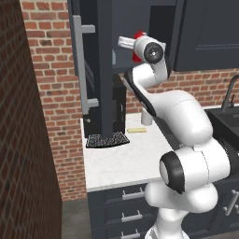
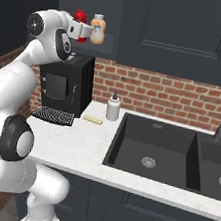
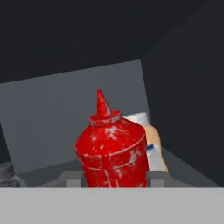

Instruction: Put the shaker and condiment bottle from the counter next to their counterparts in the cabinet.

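Jaws are pinching the condiment bottle [image 3: 111, 151] around its middle, the gripper [image 3: 114, 178] holding it upright inside the cabinet [image 2: 161, 24], just left of the orange bottle [image 2: 98, 29], likely for placing beside it

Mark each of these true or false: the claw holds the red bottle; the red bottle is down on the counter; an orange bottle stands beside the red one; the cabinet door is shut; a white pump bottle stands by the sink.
1. The claw holds the red bottle. True.
2. The red bottle is down on the counter. False: it is up at the cabinet shelf.
3. An orange bottle stands beside the red one. True.
4. The cabinet door is shut. False: it stands open.
5. A white pump bottle stands by the sink. True.
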